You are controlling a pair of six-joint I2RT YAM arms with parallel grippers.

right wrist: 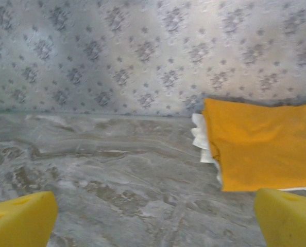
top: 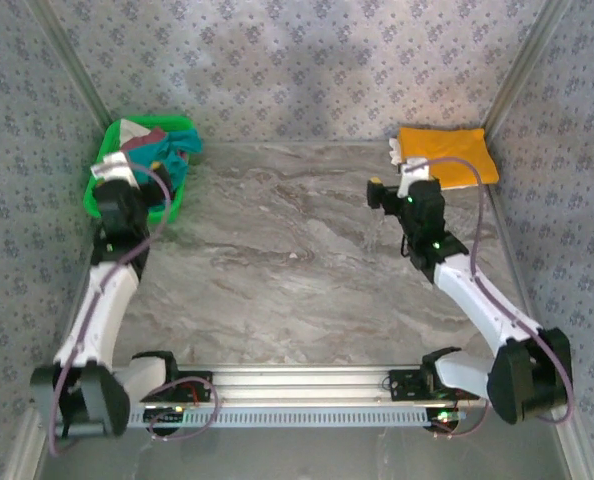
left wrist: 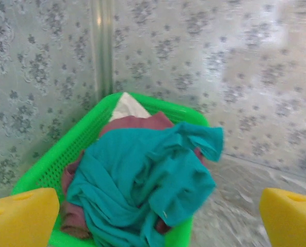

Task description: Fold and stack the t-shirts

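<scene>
Lying heaped in the green basket (top: 95, 195) at the upper left of the top view, the teal t-shirt (top: 180, 148) spills over the basket's right rim toward the desk (top: 297, 260). The left wrist view shows the same pile from close by: the teal t-shirt (left wrist: 142, 180) is crumpled on top and fills the middle and lower part of the frame. A maroon t-shirt (left wrist: 135, 123) lies under it, showing along the upper edge of the pile and at its lower left. A pale cloth (left wrist: 127, 106) pokes up behind them against the far rim of the green basket (left wrist: 65, 149).

The left gripper (top: 127, 172) hangs over the near side of the basket. In its wrist view the left gripper (left wrist: 158, 218) is released, with one yellow fingertip in each lower corner of the frame, spread wide with nothing between them.

At the upper right of the top view the orange-yellow t-shirt (top: 447, 155) lies folded flat in the desk's corner, close to the patterned wall (top: 307, 60). A strip of white fabric (top: 396, 150) shows along its left edge. The right wrist view has the orange-yellow t-shirt (right wrist: 261, 146) at the right of the frame, with the white fabric (right wrist: 199, 136) peeking out from under its left side.

The right gripper (top: 392, 178) sits just left of that shirt and below it in the frame, apart from it. In its wrist view the right gripper (right wrist: 155, 218) is likewise released, its fingertips wide apart over bare marbled desk and grasping nothing.
</scene>
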